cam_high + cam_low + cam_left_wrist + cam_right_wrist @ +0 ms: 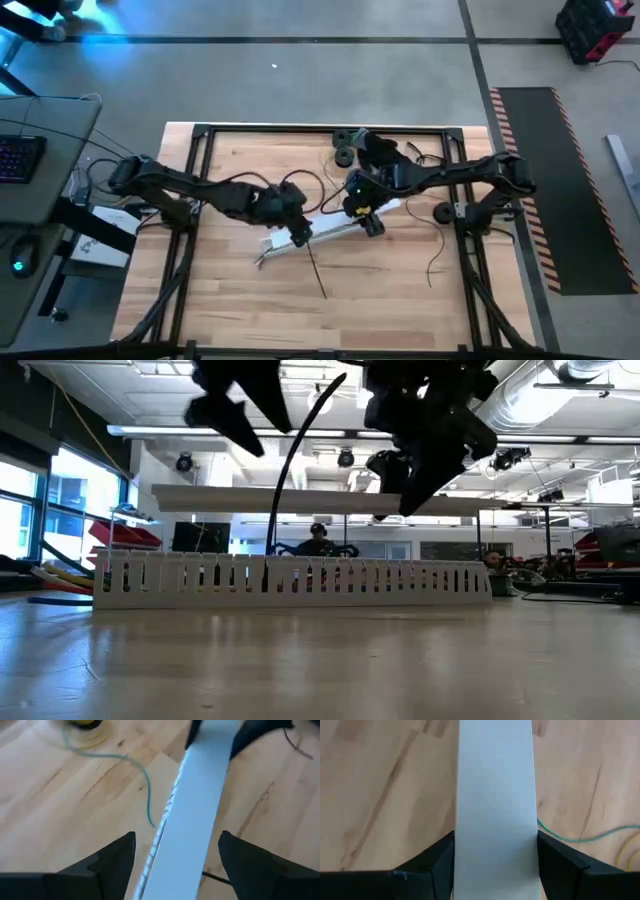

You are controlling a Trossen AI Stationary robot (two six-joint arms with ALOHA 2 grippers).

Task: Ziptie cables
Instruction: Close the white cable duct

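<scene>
A long flat white strip (300, 500) hangs level above the white perforated duct (290, 577), which stands on the table. My right gripper (495, 860) is shut on the strip nearer its right end (368, 222). My left gripper (175, 865) is open over the strip's left part (298, 235). Its fingers stand on either side of the strip, apart from it. Of the cables, a green wire (145, 785) lies loose on the wood, and a dark wire (285, 470) arcs up from behind the duct. My right gripper pinches the white strip by its two long edges (462, 845) between its two fingers. The fingers come from above and lie across the strip. The strip hangs level, lifted clear of the duct and the table.
A black lumpy heap with round parts (360, 145) lies at the table's far edge. Thin loose wires (435, 250) trail on the right, and another (316, 270) near the middle. Black frame rails (200, 160) border the table. A person (318, 535) sits far behind.
</scene>
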